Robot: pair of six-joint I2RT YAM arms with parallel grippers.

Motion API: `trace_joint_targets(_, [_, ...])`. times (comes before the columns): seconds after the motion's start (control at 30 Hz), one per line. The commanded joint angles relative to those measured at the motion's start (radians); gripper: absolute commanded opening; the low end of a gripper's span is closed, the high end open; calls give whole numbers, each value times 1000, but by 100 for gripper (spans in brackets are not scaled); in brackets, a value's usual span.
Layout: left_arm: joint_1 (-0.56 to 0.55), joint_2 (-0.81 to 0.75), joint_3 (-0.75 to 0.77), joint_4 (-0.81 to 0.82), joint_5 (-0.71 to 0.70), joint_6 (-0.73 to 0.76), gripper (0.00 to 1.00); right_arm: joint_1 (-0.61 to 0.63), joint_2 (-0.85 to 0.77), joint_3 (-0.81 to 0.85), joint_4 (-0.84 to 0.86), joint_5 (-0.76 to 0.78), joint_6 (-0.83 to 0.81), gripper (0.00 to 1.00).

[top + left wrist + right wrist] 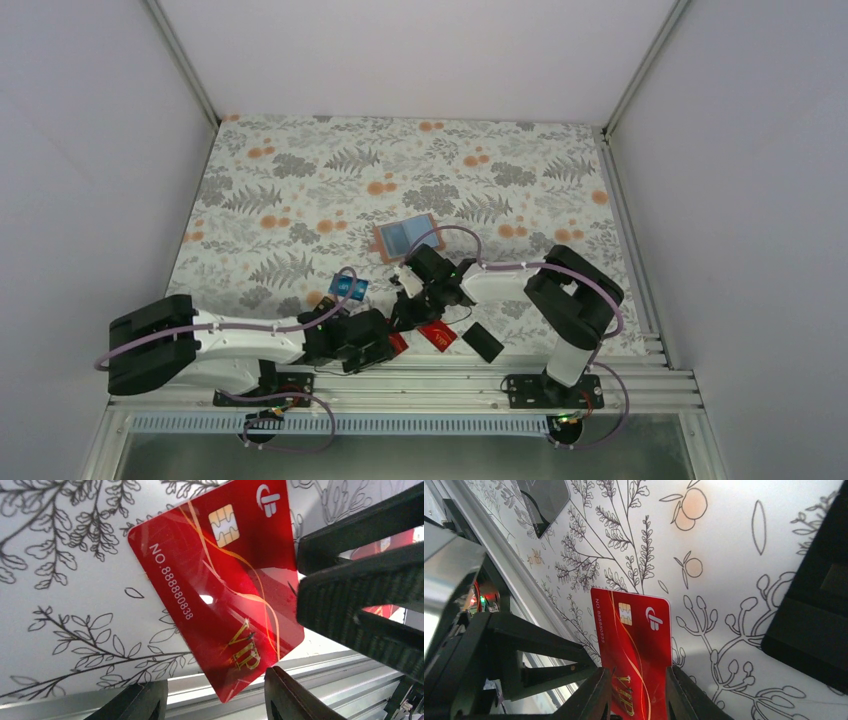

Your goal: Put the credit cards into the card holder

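The red card [215,595] is seen as glossy plastic, the floral table cover [75,605] as matt, the rail [325,667] as brushed metal

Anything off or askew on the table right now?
Yes. The red card, between the open fingers of the left gripper, sits skewed, one corner past the near edge of the table over the metal rail. The right gripper is beside a second red card. Nothing looks damaged or spilled.
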Motion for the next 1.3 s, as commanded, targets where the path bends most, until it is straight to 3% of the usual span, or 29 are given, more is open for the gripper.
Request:
trace_joint_targets(0.0, [-6,19,-43,118,-34,-51,49,25,19,-10,-55,44,2,30])
trace_joint_targets(0.27, [-6,23,-61,181,-58,-57,38,32,10,-28,-53,29,3,30])
trace_joint_targets(0.5, [-15,2,6,76,-111,-33,20,36,1,-39,-59,31,1,30])
trace_joint_targets(1.0, [-57,54,187,-138,-228,-4,3,36,-12,-8,-99,80,-2,30])
trace_joint_targets(1.27, [-63,46,227,-218,-289,-4,2,3,-83,66,-172,182,-19,32])
